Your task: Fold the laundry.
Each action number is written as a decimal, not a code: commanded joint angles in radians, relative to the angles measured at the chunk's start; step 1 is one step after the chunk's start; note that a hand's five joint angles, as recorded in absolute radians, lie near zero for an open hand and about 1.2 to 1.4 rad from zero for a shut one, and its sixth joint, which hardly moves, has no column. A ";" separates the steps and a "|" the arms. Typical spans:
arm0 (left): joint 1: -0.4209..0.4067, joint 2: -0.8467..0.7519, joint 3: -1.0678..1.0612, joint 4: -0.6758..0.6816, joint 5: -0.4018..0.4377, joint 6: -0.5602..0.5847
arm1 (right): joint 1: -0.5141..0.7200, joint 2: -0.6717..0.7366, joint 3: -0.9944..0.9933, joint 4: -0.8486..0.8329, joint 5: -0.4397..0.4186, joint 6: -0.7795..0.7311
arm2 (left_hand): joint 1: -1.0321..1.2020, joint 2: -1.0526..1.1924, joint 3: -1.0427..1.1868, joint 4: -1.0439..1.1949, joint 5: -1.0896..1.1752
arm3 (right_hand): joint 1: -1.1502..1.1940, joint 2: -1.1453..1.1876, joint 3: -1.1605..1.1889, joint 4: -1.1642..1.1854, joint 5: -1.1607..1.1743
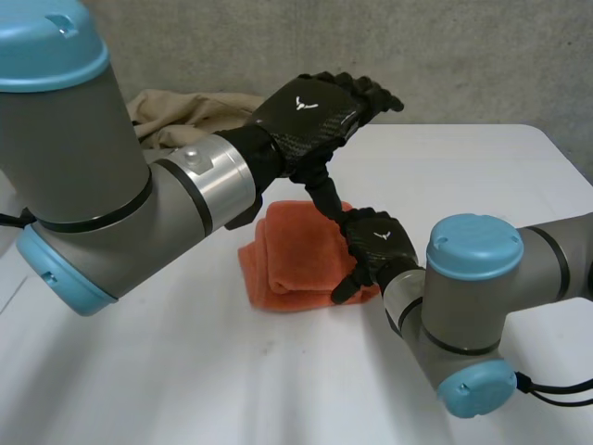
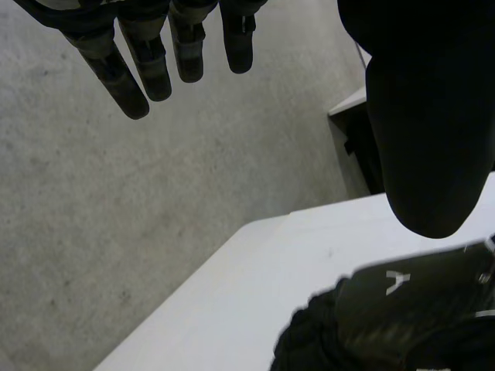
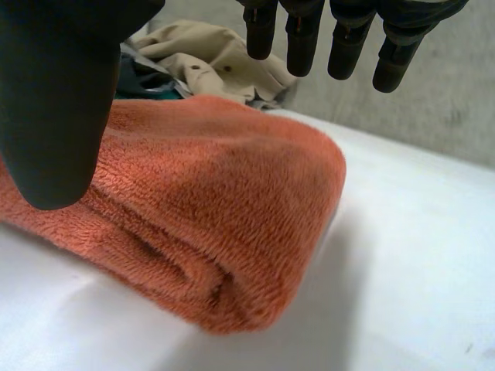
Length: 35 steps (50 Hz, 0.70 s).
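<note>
One folded orange towel (image 1: 296, 255) on the white surface (image 1: 463, 167).
Head view: left hand (image 1: 320, 109) above the towel, fingers straight; right hand (image 1: 375, 243) at its edge. Left wrist view: fingers straight, holding nothing. Right wrist view: fingers relaxed over the towel, beige cloth (image 3: 201, 58) behind it.

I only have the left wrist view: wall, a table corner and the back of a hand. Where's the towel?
Observer: The orange towel lies folded on the middle of the table, below the raised left hand.
Operator: Whose hand is that in my view?
Observer: It's the right hand, open at the towel's right edge.
Operator: Any laundry left?
Observer: Yes, a beige garment is heaped at the table's far left.
</note>
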 commanded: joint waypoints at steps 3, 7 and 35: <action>0.000 0.005 0.002 -0.001 -0.001 -0.001 | -0.027 0.125 -0.092 0.019 -0.001 0.037 | -0.017 -0.029 -0.035 -0.025 -0.048 | -0.029 -0.029 -0.028 -0.028 -0.040; 0.012 0.002 -0.004 -0.001 0.002 -0.002 | -0.030 0.176 -0.140 0.019 0.005 0.039 | -0.017 -0.029 -0.035 -0.025 -0.048 | -0.029 -0.029 -0.028 -0.028 -0.040; 0.037 -0.004 0.002 0.002 0.003 -0.007 | -0.439 0.509 -0.840 0.105 0.094 -0.009 | -0.017 -0.029 -0.035 -0.025 -0.048 | 1.193 1.193 1.194 1.193 1.182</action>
